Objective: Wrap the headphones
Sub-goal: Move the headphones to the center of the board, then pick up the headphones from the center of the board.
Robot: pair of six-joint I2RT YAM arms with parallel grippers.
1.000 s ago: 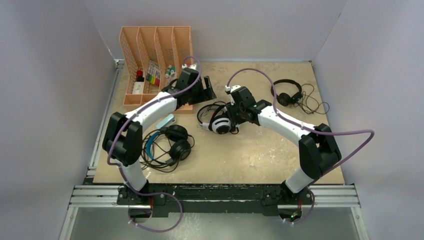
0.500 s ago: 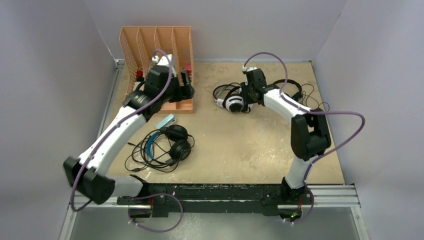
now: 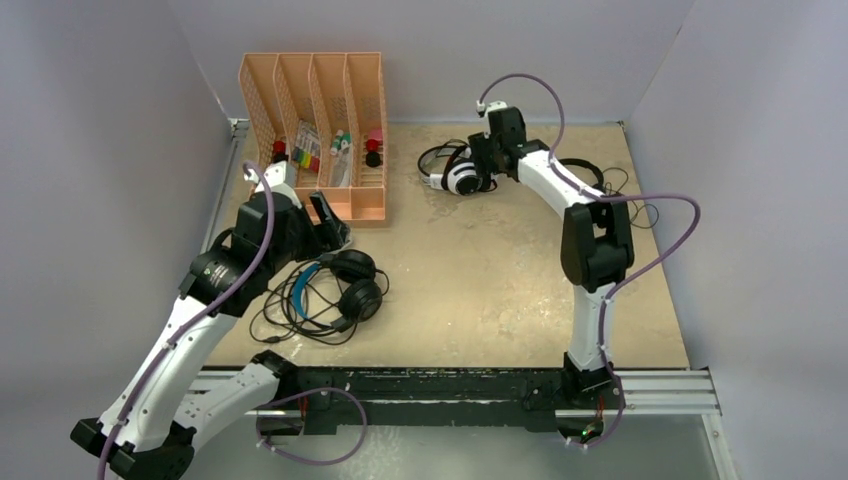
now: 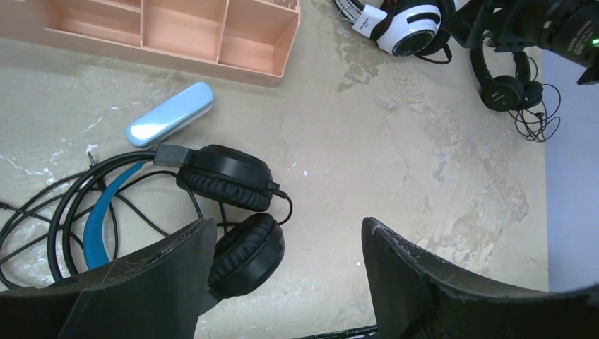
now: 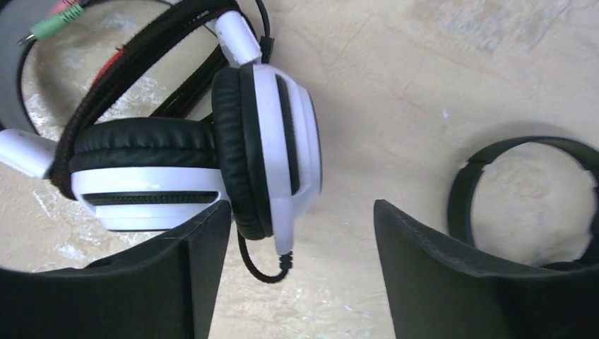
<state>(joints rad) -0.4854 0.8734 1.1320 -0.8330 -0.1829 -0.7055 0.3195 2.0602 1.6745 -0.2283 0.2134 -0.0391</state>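
Note:
The black headset with a blue headband (image 3: 340, 285) lies near left among its loose cable; in the left wrist view (image 4: 226, 185) it lies just beyond my left finger. My left gripper (image 3: 328, 224) (image 4: 288, 229) is open and empty above it. The white-and-black headset (image 3: 455, 177) (image 5: 261, 141) lies at the far middle. My right gripper (image 3: 479, 168) (image 5: 300, 212) is open, with one white ear cup low between its wide jaws, not clamped. The slim black headset (image 3: 592, 186) (image 4: 505, 85) lies far right, partly behind my right arm.
A peach desk organizer (image 3: 315, 95) with small items stands at the far left. A light-blue case (image 4: 169, 113) lies between it and the blue-banded headset. Thin black cable (image 3: 630, 210) is scattered at the far right. Walls close in on three sides.
My left arm has drawn back from the organizer toward the near left, over the blue-banded headset. My right gripper and the white-and-black headset have moved from the table's middle to the far side.

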